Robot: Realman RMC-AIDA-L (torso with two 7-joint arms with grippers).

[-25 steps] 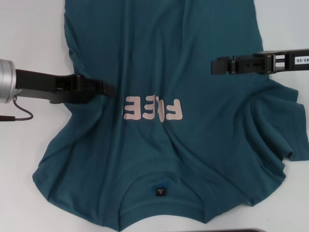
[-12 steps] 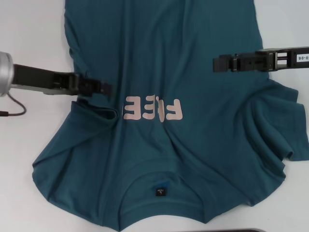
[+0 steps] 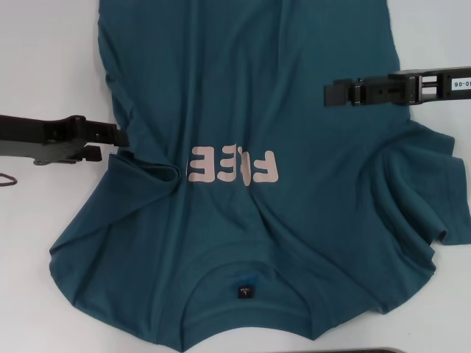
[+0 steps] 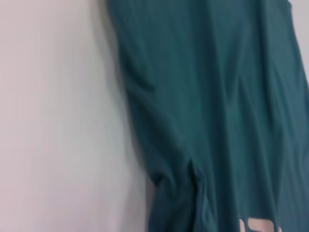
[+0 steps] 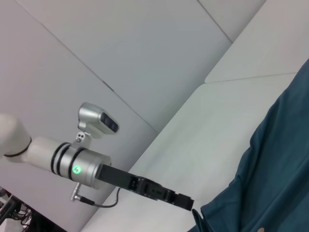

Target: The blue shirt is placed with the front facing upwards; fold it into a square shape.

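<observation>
The large dark teal-blue cotton short-sleeved shirt [image 3: 250, 184] lay spread front-up across the white worktop [image 3: 44, 66], its pale pink block letters [image 3: 234, 165] on the chest and its small dark neck label [image 3: 243, 292] by the collar, nearest the robot. A rumpled fold of cloth [image 3: 147, 173] stood beside the letters, towards the robot's left. The left pincer [image 3: 118, 137] hung at the shirt's left edge, just beyond that fold, holding nothing; whether its fingers were apart or together could not be told. The right pincer [image 3: 328, 94] hovered over the shirt's right side, past the letters, its fingers apparently drawn together and empty.
</observation>
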